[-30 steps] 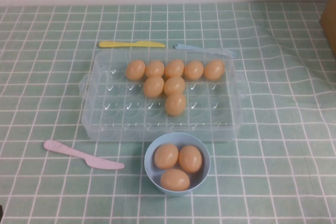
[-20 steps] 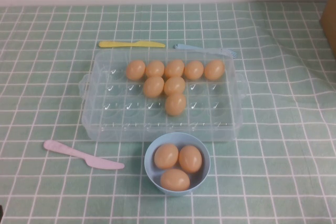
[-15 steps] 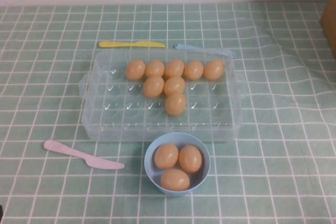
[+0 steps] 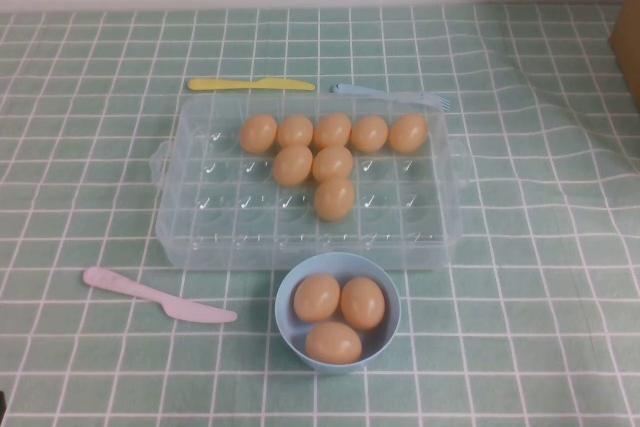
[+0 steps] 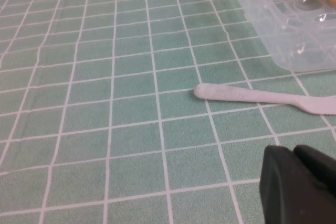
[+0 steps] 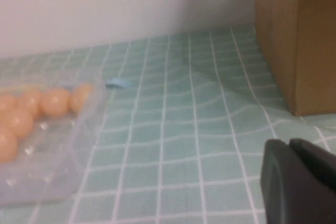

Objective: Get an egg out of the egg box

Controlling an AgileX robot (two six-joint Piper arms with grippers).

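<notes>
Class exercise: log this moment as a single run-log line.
egg box: eight eggs inside | blue bowl: three eggs | left gripper: shut, beside pink knife | right gripper: shut, off right of box

Bench [image 4: 90, 197]: covered by a green cloth with a white grid (cloth rumpled toward the far right).
Egg box [image 4: 200, 227]: clear plastic, flat on the cloth at centre.
Bowl [image 4: 285, 297]: light blue, round, just beside the box's near edge.
Pink knife [image 4: 150, 295]: near left of the box, apart from it.
Yellow knife [image 4: 250, 84]: along the box's far edge.
Blue fork [image 4: 395, 95]: at the far edge, to the right of the yellow knife.
Brown box [image 6: 294, 35]: at the far right edge.
</notes>
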